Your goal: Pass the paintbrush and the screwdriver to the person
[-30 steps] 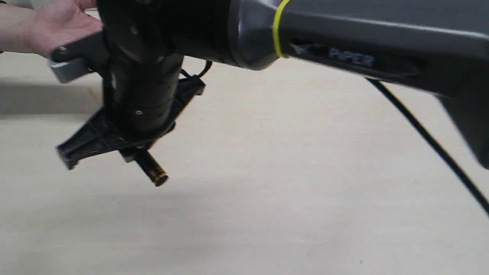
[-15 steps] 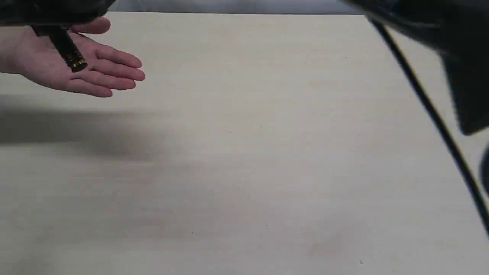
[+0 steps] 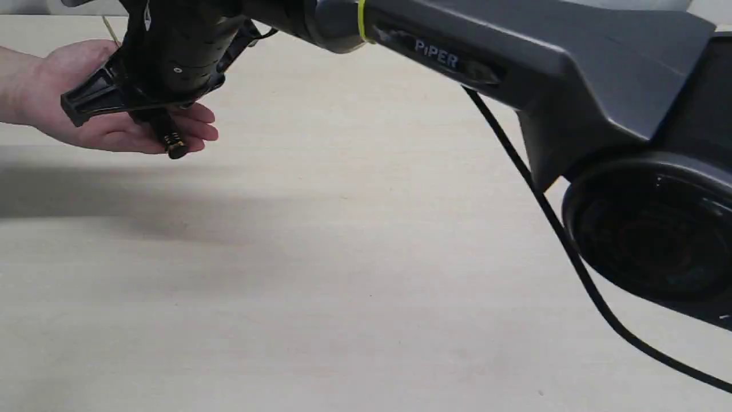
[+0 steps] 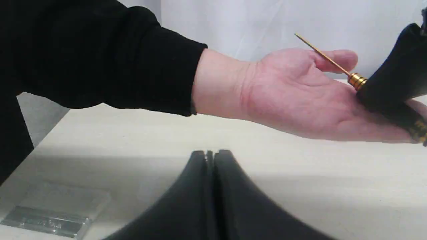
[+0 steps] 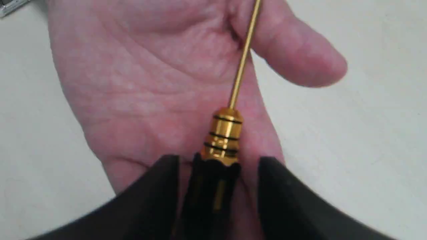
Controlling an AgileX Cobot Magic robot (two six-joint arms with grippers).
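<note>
The person's open hand (image 5: 143, 83) is held palm up above the table at the far left (image 3: 68, 86). On the palm lies the screwdriver (image 5: 222, 136), its golden shaft pointing toward the thumb and its black handle end past the fingers (image 3: 171, 143). My right gripper (image 5: 217, 163) is open around the handle, with a gap on each side between the handle and the fingers (image 5: 160, 176). My left gripper (image 4: 210, 155) is shut and empty, low over the table, facing the hand (image 4: 293, 96) and the screwdriver (image 4: 357, 80). The paintbrush is out of view.
The right arm (image 3: 514, 57) stretches across the pale table (image 3: 366, 286) from the right, and its black cable (image 3: 549, 212) hangs below it. A clear flat block (image 4: 53, 213) lies near the table corner. A black sleeve (image 4: 83, 56) covers the person's forearm.
My right gripper has carried the screwdriver from lower over the table to above the open hand, then down onto the palm.
</note>
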